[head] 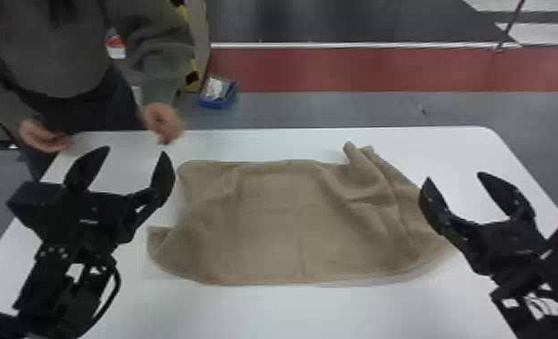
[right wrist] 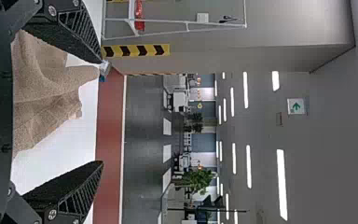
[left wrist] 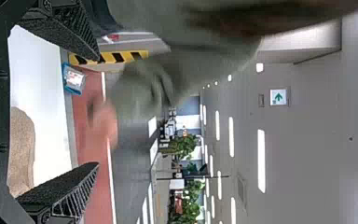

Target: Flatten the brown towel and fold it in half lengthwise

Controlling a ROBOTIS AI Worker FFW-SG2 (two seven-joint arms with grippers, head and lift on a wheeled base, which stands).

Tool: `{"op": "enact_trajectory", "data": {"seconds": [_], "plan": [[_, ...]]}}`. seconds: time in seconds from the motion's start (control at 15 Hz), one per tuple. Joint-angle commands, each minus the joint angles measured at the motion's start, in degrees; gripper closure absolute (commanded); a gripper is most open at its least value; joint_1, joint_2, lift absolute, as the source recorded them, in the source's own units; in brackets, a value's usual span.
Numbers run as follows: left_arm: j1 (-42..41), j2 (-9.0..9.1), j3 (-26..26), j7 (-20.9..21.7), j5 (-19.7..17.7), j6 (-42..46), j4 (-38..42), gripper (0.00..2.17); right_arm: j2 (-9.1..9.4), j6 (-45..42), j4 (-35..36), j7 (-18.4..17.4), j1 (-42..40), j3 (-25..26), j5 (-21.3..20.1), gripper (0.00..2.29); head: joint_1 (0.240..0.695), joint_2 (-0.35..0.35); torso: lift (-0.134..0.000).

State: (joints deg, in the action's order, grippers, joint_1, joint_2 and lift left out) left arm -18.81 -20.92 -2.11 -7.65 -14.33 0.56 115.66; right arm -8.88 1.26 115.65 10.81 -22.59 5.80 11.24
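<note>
In the head view the brown towel lies spread but wrinkled on the white table, with raised folds toward its right and a corner bunched up at the far right. Left of the towel, my left gripper stands open and empty; the left wrist view has the same gripper with the towel beyond its fingers. Over the towel's right edge my right gripper is open too, holding nothing. In the right wrist view, that gripper has the rumpled towel past its parted fingers.
The white table extends around the towel on all sides. A person's hands are at the table's far left edge, close beyond my left gripper. A blue box sits on the floor behind the table.
</note>
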Motion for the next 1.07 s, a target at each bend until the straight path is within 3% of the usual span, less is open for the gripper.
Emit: {"op": "enact_trajectory", "data": {"seconds": [0.0, 1.0], "plan": [[-0.09, 0.00, 0.00, 0.00, 0.00, 0.00, -0.08, 0.09, 0.00, 0.11, -0.34, 0.00, -0.08, 0.00, -0.25, 0.13, 0.695, 0.015, -0.128], [-0.09, -0.18, -0.27, -0.09, -0.18, 0.18, -0.79, 0.09, -0.53, 5.21, -3.50, 0.97, 0.97, 4.04, -2.01, 0.15, 0.695, -0.019, -0.128]]}}
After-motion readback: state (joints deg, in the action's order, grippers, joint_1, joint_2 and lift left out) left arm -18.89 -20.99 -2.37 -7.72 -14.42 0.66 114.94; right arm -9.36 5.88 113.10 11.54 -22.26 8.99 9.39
